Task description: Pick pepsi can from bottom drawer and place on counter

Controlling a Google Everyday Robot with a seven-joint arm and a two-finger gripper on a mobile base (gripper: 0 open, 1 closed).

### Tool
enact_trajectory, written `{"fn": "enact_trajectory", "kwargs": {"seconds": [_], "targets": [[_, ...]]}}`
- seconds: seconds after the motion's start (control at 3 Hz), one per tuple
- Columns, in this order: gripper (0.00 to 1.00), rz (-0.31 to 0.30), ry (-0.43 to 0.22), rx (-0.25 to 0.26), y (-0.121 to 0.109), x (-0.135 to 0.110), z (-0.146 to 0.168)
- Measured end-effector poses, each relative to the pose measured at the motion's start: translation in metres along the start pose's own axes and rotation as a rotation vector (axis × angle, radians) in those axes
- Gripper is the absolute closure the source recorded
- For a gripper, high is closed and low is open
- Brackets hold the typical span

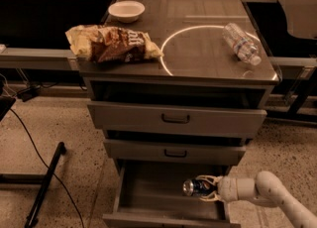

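The pepsi can (195,187), blue with a silver end, lies on its side in my gripper (204,188) inside the open bottom drawer (148,203), held a little above its grey floor at the right. The gripper's pale fingers are closed around the can from the right. My white arm (262,192) reaches in from the lower right. The counter (198,48) above has a thin white circle.
On the counter lie a chip bag (114,43) at the left, a white bowl (126,10) at the back left and a clear water bottle (241,43) at the right. Two shut drawers with dark handles (176,119) overhang the bottom drawer. A black stand and cable (42,182) are on the floor at the left.
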State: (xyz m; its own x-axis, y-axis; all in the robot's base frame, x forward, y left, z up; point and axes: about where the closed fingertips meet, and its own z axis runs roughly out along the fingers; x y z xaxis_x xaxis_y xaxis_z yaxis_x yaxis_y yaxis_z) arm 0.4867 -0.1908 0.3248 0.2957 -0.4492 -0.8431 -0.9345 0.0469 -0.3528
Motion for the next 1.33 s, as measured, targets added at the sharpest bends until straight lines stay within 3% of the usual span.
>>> {"fn": "enact_trajectory", "kwargs": {"seconds": [0.33,0.67,1.0,1.33], "targets": [[1.0,-0.036,0.104,0.088,-0.013,-0.039,-0.04],[1.0,-0.021,0.28,0.112,-0.026,-0.07,-0.068],[1.0,0.016,0.352,0.138,-0.031,-0.094,-0.072],[1.0,0.007,0.326,0.146,-0.033,-0.096,-0.073]]}}
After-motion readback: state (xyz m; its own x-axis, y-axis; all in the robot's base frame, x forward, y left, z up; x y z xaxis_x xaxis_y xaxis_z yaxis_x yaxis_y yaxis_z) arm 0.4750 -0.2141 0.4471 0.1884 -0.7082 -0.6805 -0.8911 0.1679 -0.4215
